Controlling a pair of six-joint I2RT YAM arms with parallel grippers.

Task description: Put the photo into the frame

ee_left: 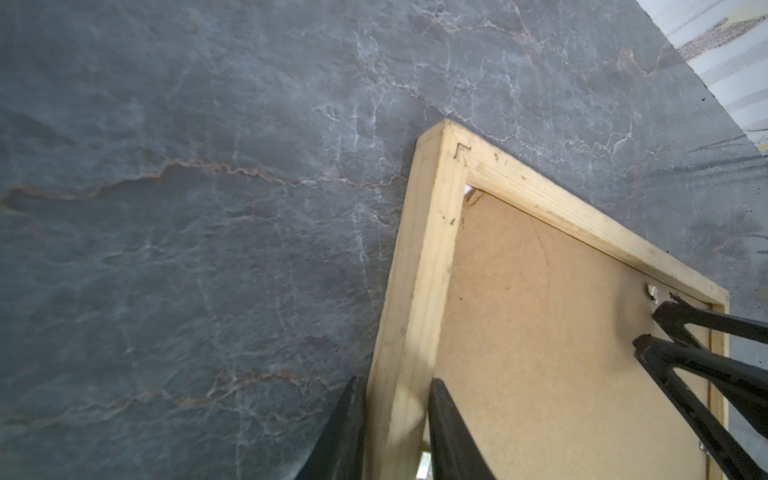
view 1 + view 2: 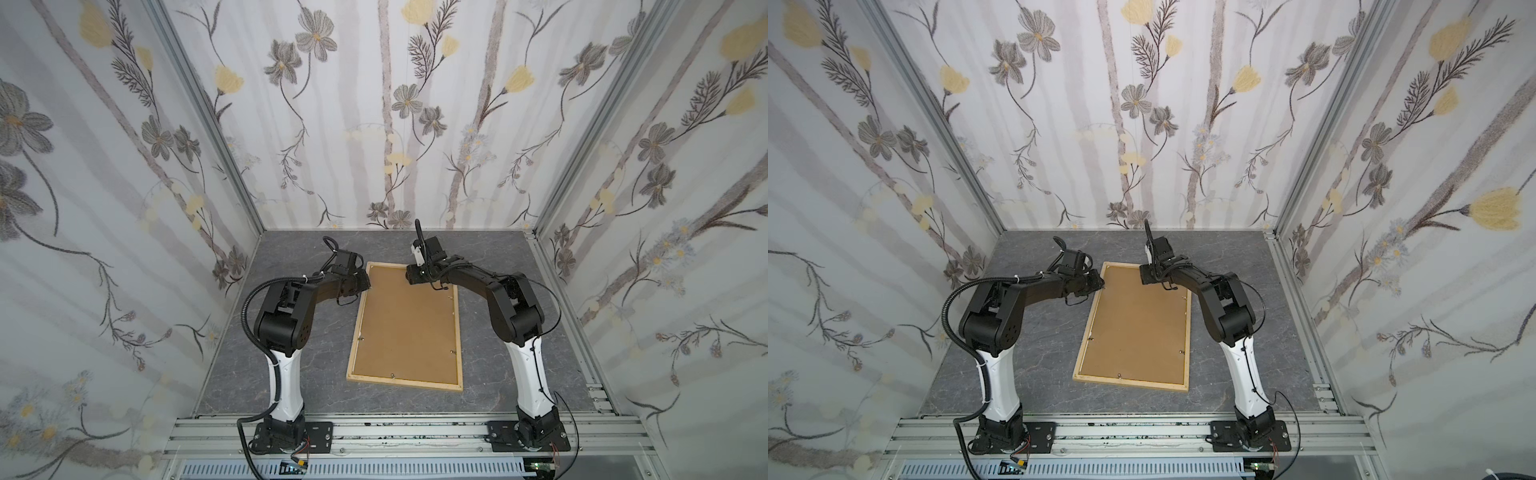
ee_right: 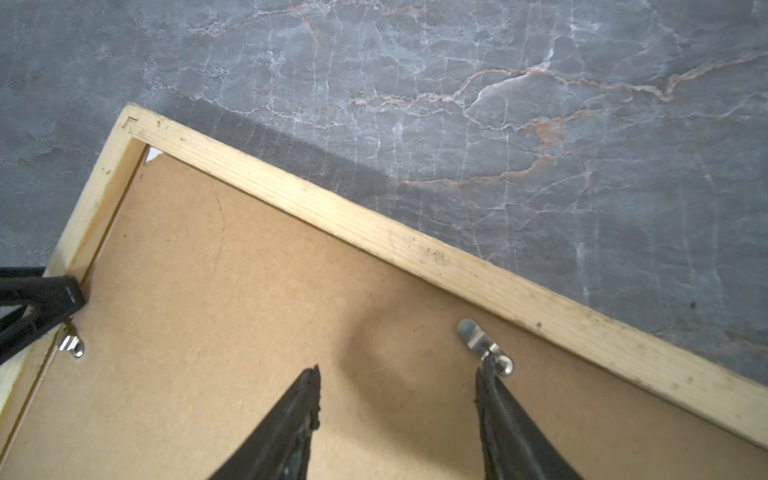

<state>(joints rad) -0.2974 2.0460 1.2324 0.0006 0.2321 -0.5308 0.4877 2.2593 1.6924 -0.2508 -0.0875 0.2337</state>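
Frame [image 2: 405, 383] is lying flat on the grey marbled table [image 2: 323, 406], back side up. Its near short strip is facing the arm bases and its long sides are running away, slightly skewed. A brown backing panel [image 2: 409, 324] is sitting inside the wood strips. Farther on, the left gripper [image 1: 395, 380] is clamping the left long strip, with one finger outside it and one inside over the panel. Opposite, the right gripper [image 3: 398, 370] is hovering over the panel with its jaws apart, one fingertip touching a metal clip [image 3: 473, 336]. At the far left corner a white sliver [image 3: 153, 154] is peeking out from beneath the panel.
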